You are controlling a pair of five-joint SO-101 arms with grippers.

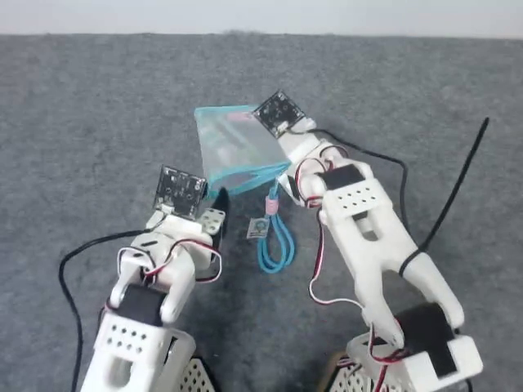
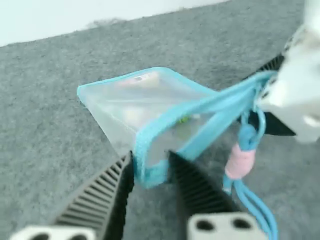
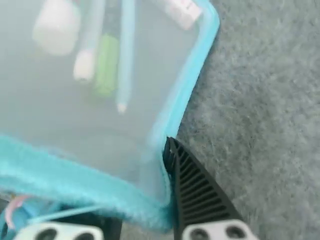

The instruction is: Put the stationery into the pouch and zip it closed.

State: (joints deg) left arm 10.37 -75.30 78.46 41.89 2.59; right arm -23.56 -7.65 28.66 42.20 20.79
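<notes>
Left gripper [image 2: 150, 172] clamped on 1 corner of clear blue-trimmed zip pouch [image 2: 145, 105]. Right gripper [image 2: 267, 92] pinches the opposite zipper end. Stationery [image 3: 105, 65] is inside. Risk: zipper tension probably yanks the thin corner free and the pouch drops.

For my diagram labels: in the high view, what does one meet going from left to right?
Black pincer of the left arm, small pale square tag, looped blue cord, white plastic forearm of the right arm, thin black cable at the right edge. The clear, blue-edged pouch overlaps several, so omitted.
</notes>
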